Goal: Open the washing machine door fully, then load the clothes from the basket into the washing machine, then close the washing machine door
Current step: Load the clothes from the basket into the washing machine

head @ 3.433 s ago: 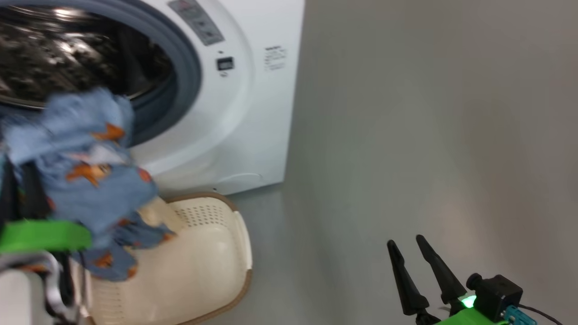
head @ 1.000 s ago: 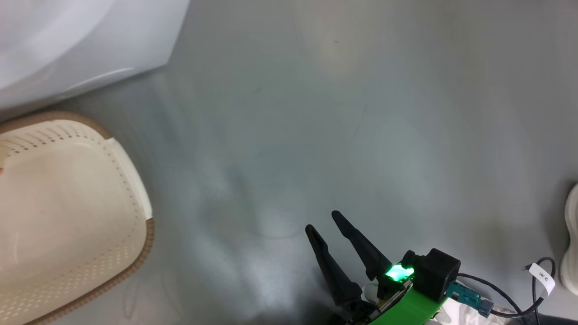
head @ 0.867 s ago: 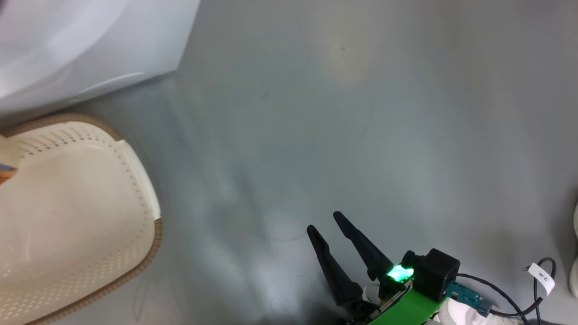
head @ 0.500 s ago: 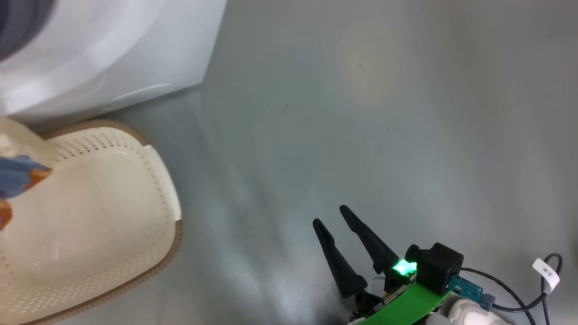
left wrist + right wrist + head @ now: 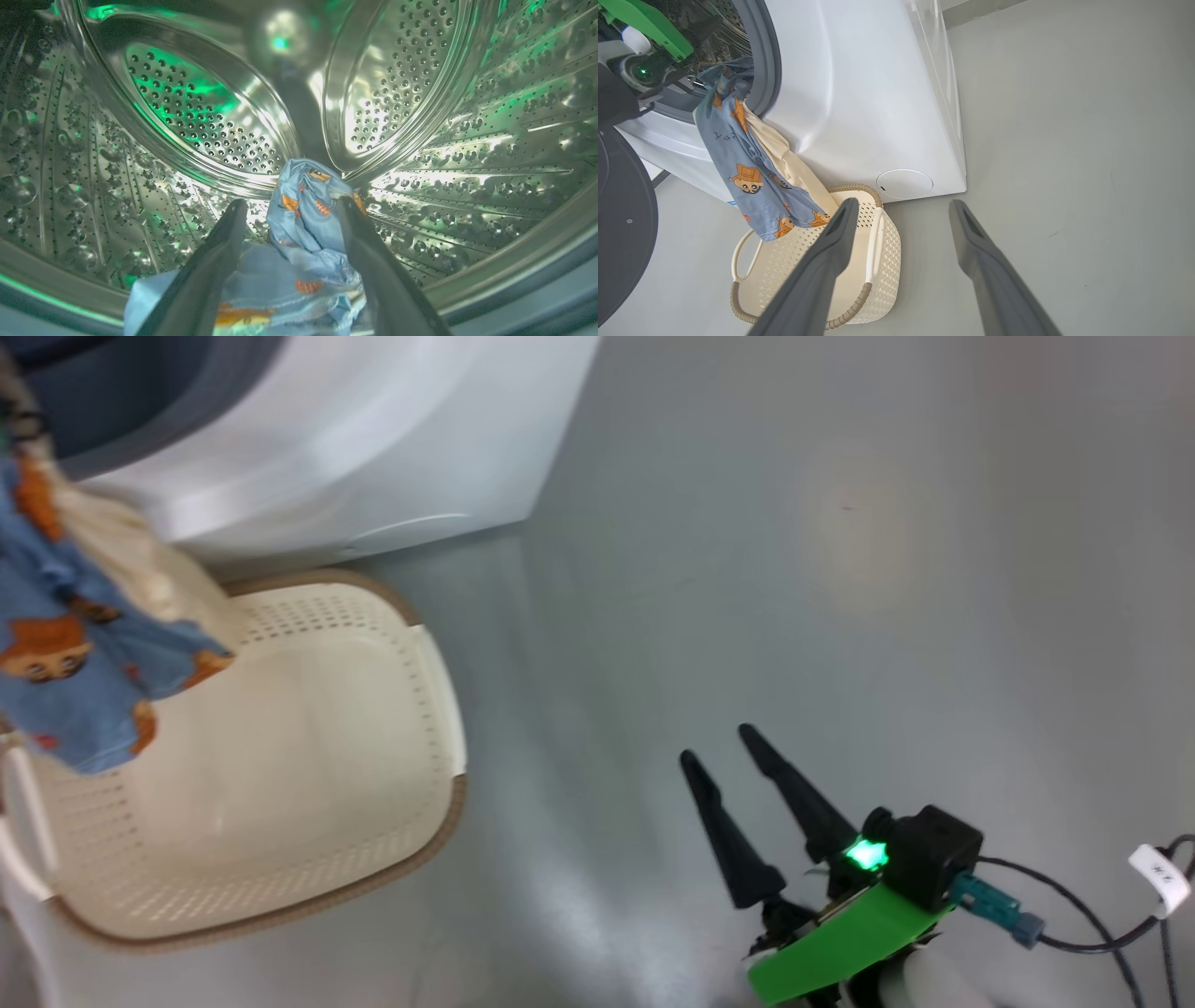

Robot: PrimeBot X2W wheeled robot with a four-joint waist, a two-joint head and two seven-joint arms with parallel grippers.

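Left wrist view: the clothes [image 5: 303, 219] are bunched between my left fingers [image 5: 219, 247]. Those stand wide and are not pinching; the cloth just leans on one of them. That end sits barely inside the steel drum [image 5: 187, 102] of the washing machine [image 5: 868, 93].

Right wrist view: most of the garment hangs outside, over the blue-grey gasket [image 5: 770, 60] and down the white front, with the cream inner side showing. Its lowest end dangles at the far rim of the basket [image 5: 887, 242]. The basket sits on the floor [image 5: 840, 616] close against the machine's foot and looks otherwise empty. The washing machine door [image 5: 621, 224] is swung out to the left of the opening. My right fingers [image 5: 831, 252] are wide too and hold nothing. They hover over bare floor to the right of the basket, well apart from the cloth.

My read is that the door is opened, loading is partway done, and closing is not yet started.

Risks:
- The heavier hanging part could drag the whole piece back out into the basket, since nothing grips it.
- Pulling my left fingers out could snag the bunch and haul it out with them.
- Shutting the door now would trap the trailing cloth in the gasket.
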